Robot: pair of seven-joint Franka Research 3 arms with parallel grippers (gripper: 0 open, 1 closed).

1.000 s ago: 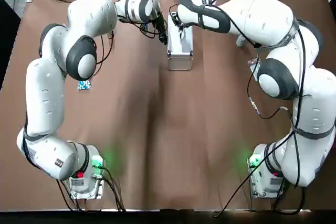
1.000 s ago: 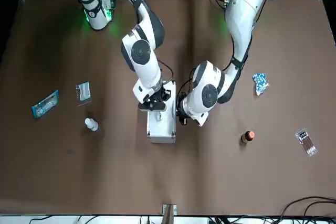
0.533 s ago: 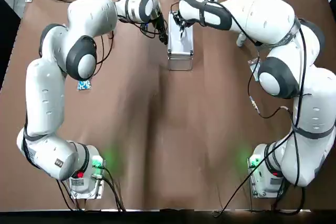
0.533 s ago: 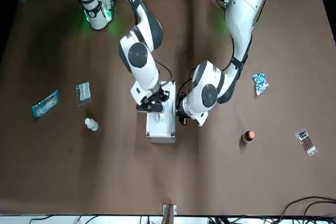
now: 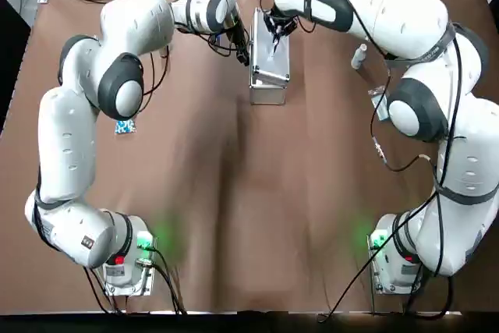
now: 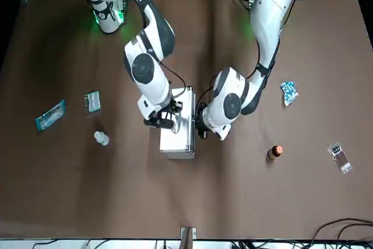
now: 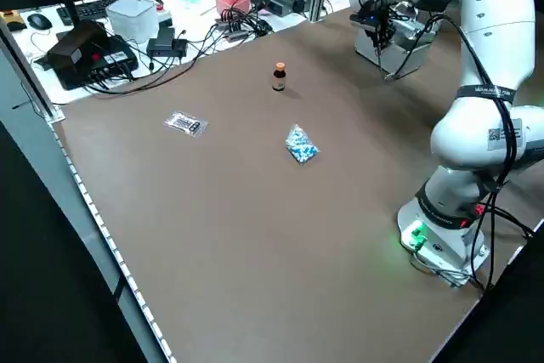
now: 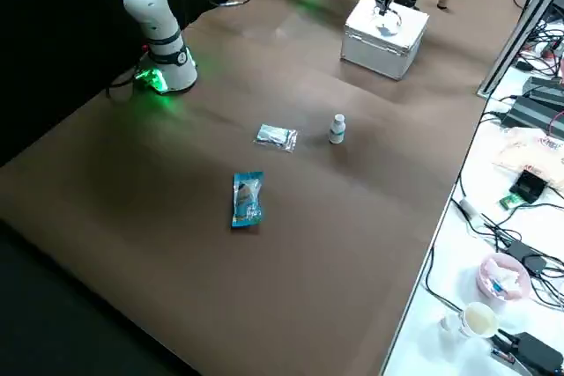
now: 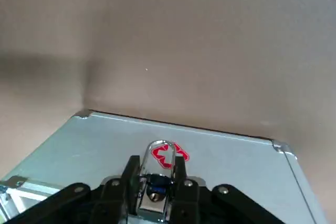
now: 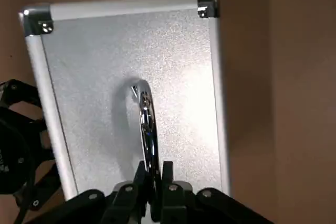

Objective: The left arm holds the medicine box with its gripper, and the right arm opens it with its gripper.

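Box is located at the far centre of the counter, between the two arms' wrists. Left jaws are set against the box's left side wall and pinched on a latch there. Right jaws are held over the lid, pressed together on the chrome handle. Whether the lid is lifted off the body cannot be told. A small white bottle stands well right of the box.

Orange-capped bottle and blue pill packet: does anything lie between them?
Nothing: between the orange-capped bottle and the blue pill packet only bare table shows, in front and left side views.
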